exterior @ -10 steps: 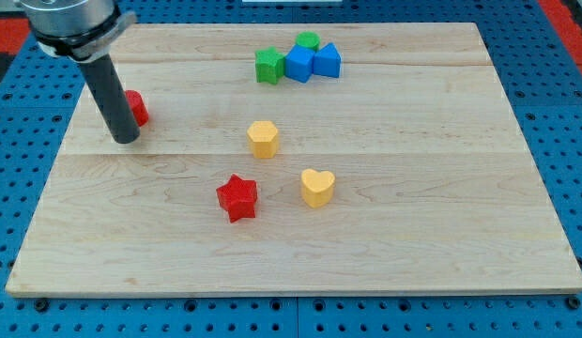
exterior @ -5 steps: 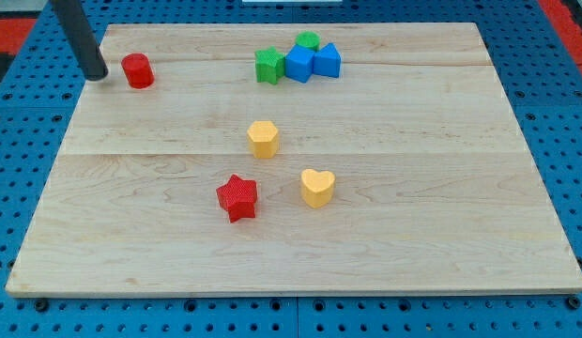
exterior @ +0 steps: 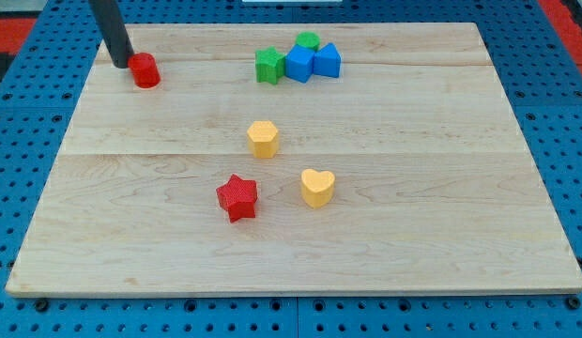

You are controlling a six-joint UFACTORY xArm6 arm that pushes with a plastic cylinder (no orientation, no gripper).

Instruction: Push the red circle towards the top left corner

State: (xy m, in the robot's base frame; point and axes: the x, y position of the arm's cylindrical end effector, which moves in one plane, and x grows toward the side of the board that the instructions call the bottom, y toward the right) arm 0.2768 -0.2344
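Red circle (exterior: 145,70) near the wooden board's (exterior: 441,253) top-left corner, my tip (exterior: 121,64) just left, holding nothing.

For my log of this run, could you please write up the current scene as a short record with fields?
surface: light wooden board on a blue pegboard base
my tip: at the view's upper left, against the left side of the small red circle block
top cluster: green star-like block, two blue blocks, green round block behind them
centre: yellow hexagon block, yellow heart block, red star block
task state: red circle close to the top left corner, not in it
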